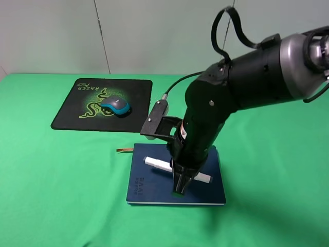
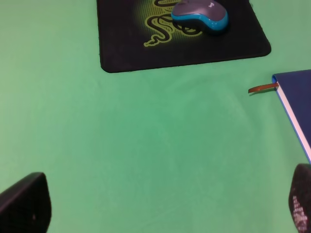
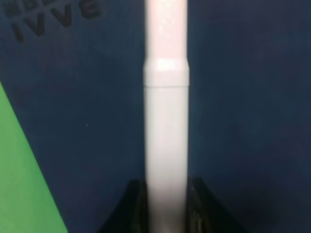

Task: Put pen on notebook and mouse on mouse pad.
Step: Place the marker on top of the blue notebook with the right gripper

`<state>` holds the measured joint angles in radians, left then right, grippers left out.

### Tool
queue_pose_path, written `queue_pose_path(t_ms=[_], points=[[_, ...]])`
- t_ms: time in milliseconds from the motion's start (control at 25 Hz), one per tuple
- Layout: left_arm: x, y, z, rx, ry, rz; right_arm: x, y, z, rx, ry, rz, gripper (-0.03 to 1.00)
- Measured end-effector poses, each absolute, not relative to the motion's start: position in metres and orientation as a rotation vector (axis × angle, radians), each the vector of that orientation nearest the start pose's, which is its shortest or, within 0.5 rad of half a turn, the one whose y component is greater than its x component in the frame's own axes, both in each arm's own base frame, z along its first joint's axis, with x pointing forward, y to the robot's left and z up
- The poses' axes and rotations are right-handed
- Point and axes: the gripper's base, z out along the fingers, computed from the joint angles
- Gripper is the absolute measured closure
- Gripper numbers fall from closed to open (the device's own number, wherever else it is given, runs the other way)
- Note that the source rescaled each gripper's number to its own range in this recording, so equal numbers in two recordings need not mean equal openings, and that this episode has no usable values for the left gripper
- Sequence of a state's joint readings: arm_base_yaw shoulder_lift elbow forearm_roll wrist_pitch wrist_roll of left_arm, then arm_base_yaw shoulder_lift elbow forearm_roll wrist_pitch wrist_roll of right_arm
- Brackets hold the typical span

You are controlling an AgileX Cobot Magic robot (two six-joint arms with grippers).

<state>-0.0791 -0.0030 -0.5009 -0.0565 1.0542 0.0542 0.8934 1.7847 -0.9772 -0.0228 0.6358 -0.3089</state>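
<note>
The white pen [image 1: 157,163] lies across the navy notebook [image 1: 149,188] near the table's front. My right gripper [image 1: 181,182] reaches down from above and is shut on the pen's middle. The right wrist view shows the pen [image 3: 166,121] pinched between two dark fingers [image 3: 133,208] just over the notebook cover [image 3: 243,97]; I cannot tell whether it touches. The teal mouse [image 1: 115,106] sits on the black mouse pad [image 1: 77,110] at the back left. My left gripper [image 2: 165,208] hangs open over bare cloth, short of the mouse [image 2: 200,14] and the mouse pad [image 2: 126,34].
A green cloth [image 1: 61,175] covers the whole table. The notebook's brown ribbon [image 1: 123,150] sticks out to the left of its back corner. The right arm's bulk [image 1: 247,82] spans the right half of the exterior view.
</note>
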Motion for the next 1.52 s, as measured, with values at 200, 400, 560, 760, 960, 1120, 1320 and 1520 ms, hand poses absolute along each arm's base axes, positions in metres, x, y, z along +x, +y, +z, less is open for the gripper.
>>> queue_pose_path(t_ms=[200, 400, 560, 760, 960, 1120, 1320, 1520], points=[[-0.006, -0.004, 0.278, 0.138, 2.029, -0.083, 0.198, 0.244, 0.143, -1.700, 2.356, 0.074, 0.97], [-0.006, -0.004, 0.278, 0.138, 2.029, -0.083, 0.201, 0.248, 0.140, -1.681, 2.303, 0.089, 0.97], [-0.006, -0.004, 0.278, 0.138, 2.029, -0.083, 0.202, 0.249, 0.130, -1.692, 2.323, 0.084, 0.97], [-0.006, -0.004, 0.278, 0.138, 2.029, -0.083, 0.202, 0.250, 0.126, -1.693, 2.330, 0.082, 0.97], [-0.006, -0.004, 0.278, 0.138, 2.029, -0.083, 0.202, 0.249, 0.125, -1.638, 2.372, 0.088, 0.46], [-0.006, -0.004, 0.278, 0.138, 2.029, -0.083, 0.203, 0.249, 0.125, -1.599, 2.398, 0.087, 0.04], [-0.006, -0.004, 0.278, 0.138, 2.029, -0.083, 0.202, 0.248, 0.125, -1.598, 2.411, 0.082, -0.02], [-0.006, -0.004, 0.278, 0.138, 2.029, -0.083, 0.203, 0.249, 0.127, -1.602, 2.426, 0.075, -0.03]])
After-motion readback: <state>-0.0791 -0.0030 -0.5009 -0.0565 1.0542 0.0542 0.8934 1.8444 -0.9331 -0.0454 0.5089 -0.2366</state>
